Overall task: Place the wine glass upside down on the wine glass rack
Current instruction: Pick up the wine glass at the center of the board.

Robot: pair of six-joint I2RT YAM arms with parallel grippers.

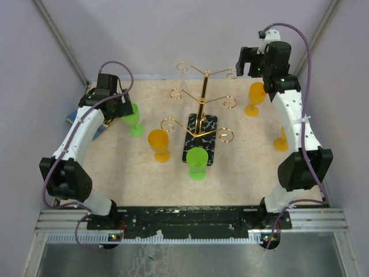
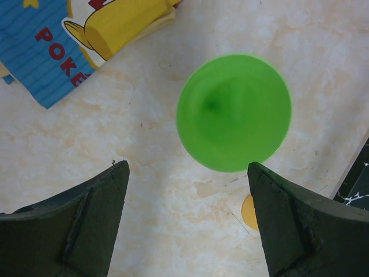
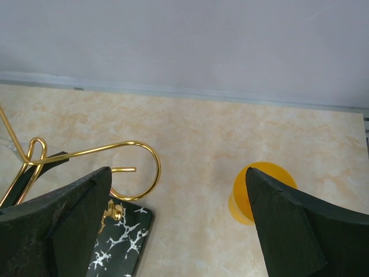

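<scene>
Top view: the wine glass rack stands mid-table, with walls close on three sides. Left wrist: your left gripper hangs wide open, empty, above a green wine glass. Right wrist: your right gripper is spread, gripping nothing, over a gold scroll of the rack.

Your left gripper slants downward, jaws spread wide; your right gripper, raised high on its arm, gapes wide too, both empty
</scene>
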